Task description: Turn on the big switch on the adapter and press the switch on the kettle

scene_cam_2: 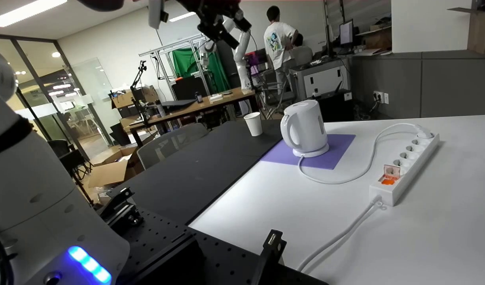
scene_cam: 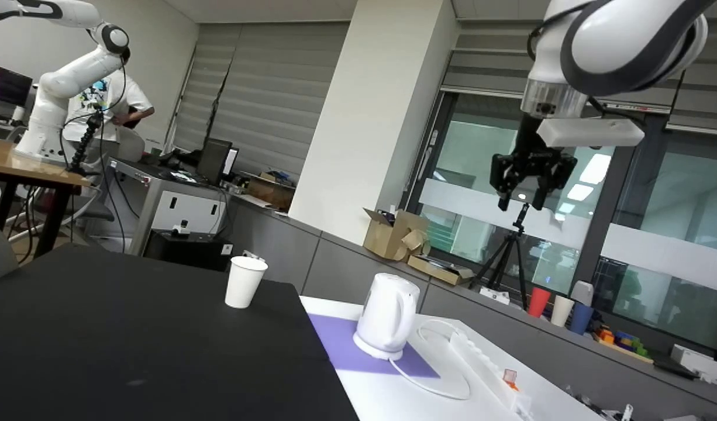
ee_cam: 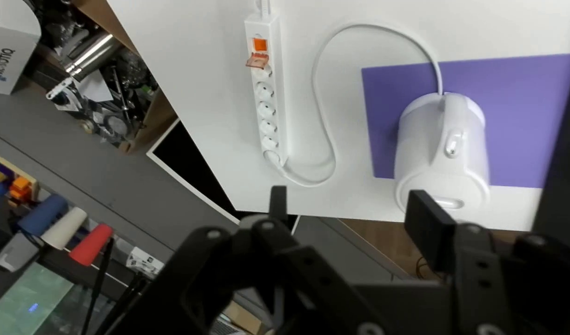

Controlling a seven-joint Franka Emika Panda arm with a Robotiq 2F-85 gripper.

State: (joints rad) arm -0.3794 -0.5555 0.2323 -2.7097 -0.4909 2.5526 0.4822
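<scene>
kettle (scene_cam: 388,313) stands upright on a purple mat (scene_cam: 341,342) in an exterior view; the adapter (scene_cam: 485,371) lies flat near it, not touching, on the white table (scene_cam: 405,406). the gripper (scene_cam: 520,204) hangs well above both, its fingers (scene_cam: 503,202) parted, nothing between them.

in an exterior view the orange switch (scene_cam_2: 388,181) shows at the end of the adapter where the mains cord (scene_cam_2: 342,236) enters, its see-through cover (scene_cam_2: 392,171) raised. pressing that switch looks like the step in hand. i'd bring the fingertips together first, come straight down and push on one half of the switch, without catching the cover. a slanting push could slide the adapter. whether the switch is already on, i can't tell.

in the wrist view the adapter's long axis runs nearly top to bottom, switch end uppermost, sockets (ee_cam: 267,110) below, the plug (ee_cam: 272,157) at the lower end. the kettle's axis is upright; its handle (ee_cam: 448,114) points to the top of that view, bearing a small tab (ee_cam: 454,143), perhaps the one to press next.
</scene>
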